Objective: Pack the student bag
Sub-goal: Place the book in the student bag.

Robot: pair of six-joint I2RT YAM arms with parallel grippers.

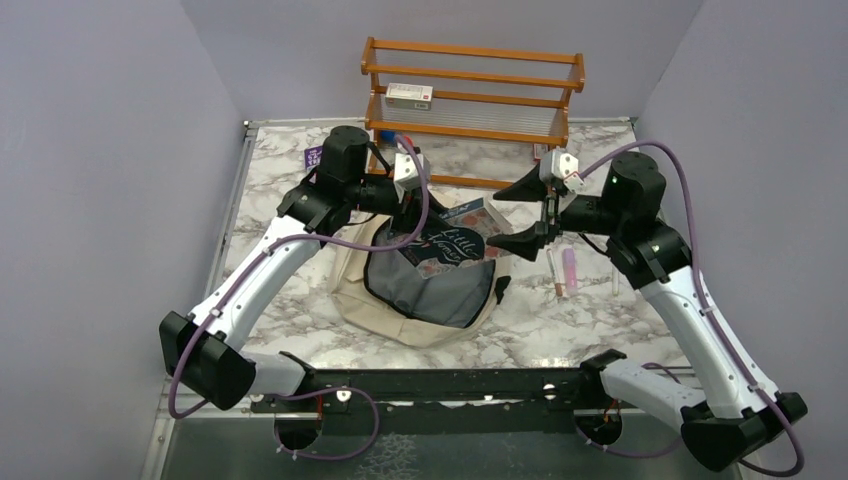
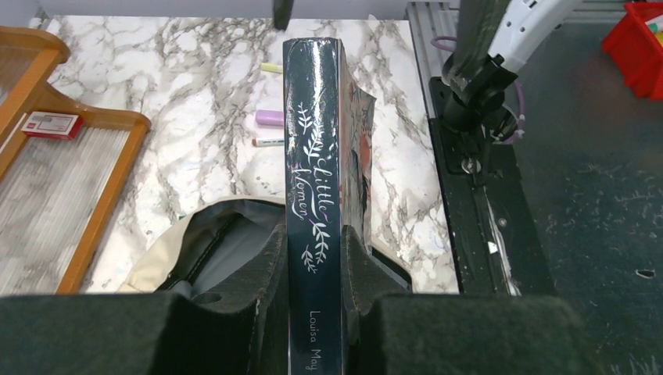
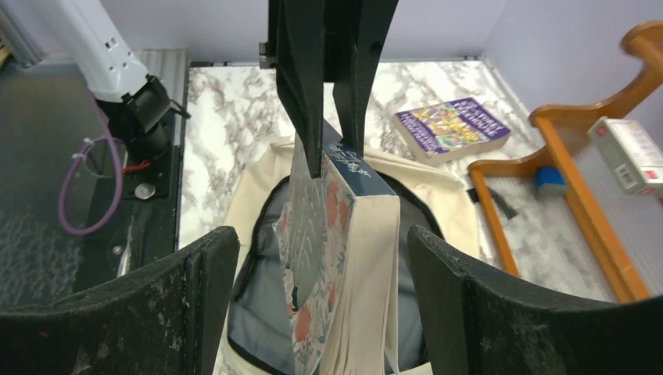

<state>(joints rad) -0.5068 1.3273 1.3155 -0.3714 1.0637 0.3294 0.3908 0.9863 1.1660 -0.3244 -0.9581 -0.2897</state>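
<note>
Left hand point(image 2: 314, 266) pinches the book point(image 2: 313, 141) across its spine, well above the open bag. Right hand point(image 3: 320, 234) is spread wide, its fingers flanking the book.

A robotics lab cell: plain lilac walls point(image 1: 100, 150) enclose a marble-print table point(image 1: 300, 325) with a black mounting rail point(image 1: 440, 382).
</note>
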